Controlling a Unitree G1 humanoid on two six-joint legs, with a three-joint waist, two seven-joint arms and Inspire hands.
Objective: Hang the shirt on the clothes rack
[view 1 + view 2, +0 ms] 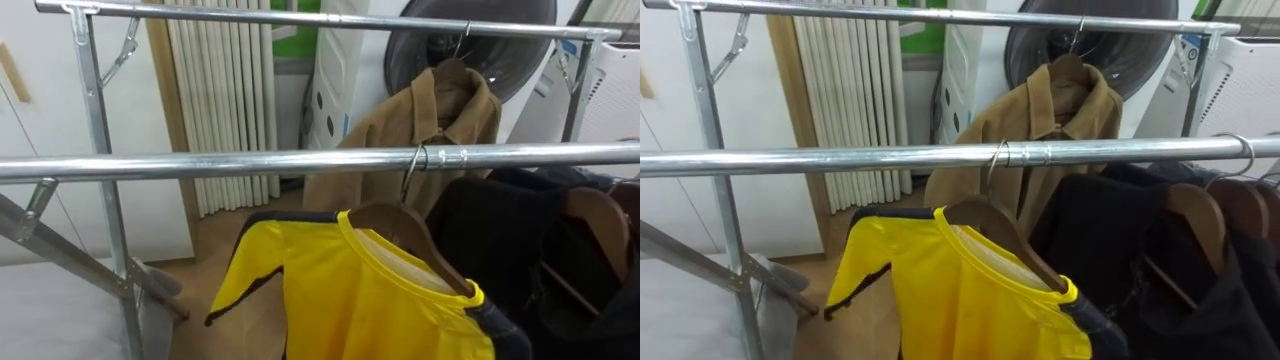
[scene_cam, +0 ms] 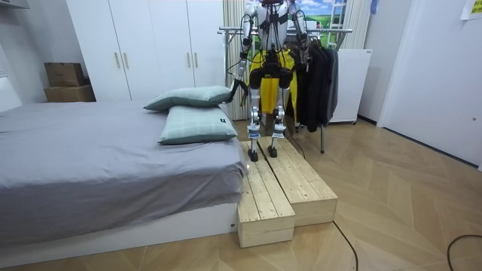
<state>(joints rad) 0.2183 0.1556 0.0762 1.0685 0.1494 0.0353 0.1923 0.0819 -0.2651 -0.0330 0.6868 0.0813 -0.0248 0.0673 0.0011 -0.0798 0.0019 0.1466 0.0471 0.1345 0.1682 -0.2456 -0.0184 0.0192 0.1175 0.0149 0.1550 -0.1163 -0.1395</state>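
A yellow shirt (image 1: pixel 340 290) with dark trim at its sleeve edge hangs on a wooden hanger (image 1: pixel 400 228). The hanger's metal hook (image 1: pixel 413 170) is over the near rail (image 1: pixel 200 165) of a silver metal clothes rack. The shirt hangs at a slant, its collar open over the hanger's shoulder and one sleeve spread out to the left. Just to its right on the same rail hang black clothes (image 1: pixel 520 240) on wooden hangers. A brown jacket (image 1: pixel 430 125) hangs from the far rail (image 1: pixel 250 15) behind.
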